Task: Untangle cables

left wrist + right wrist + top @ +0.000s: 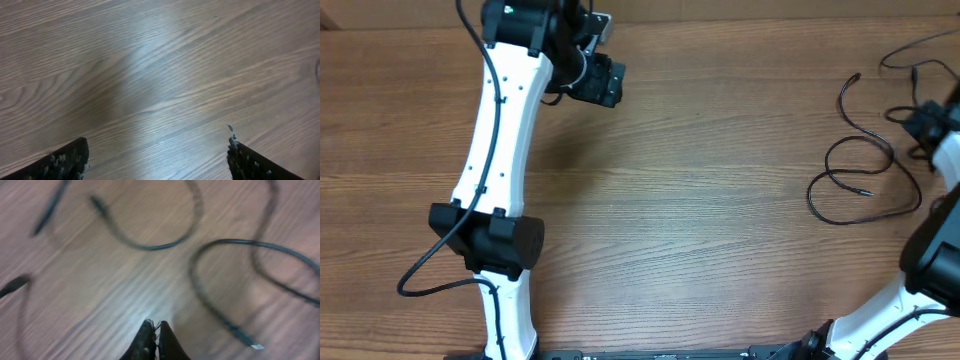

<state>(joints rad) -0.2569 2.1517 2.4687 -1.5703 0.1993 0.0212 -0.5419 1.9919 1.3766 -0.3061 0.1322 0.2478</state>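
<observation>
Wood-grain table (pixel 720 200) under both arms. Nearest us in the right wrist view, the right gripper (pixel 156 327) has its jaws pressed together, and we see nothing between them. Just beyond its tips the cables (pixel 150 246) lie as loose black curves on the table's right side. In the left wrist view, the left gripper (pixel 156 150) hangs with jaws wide over bare wood.
</observation>
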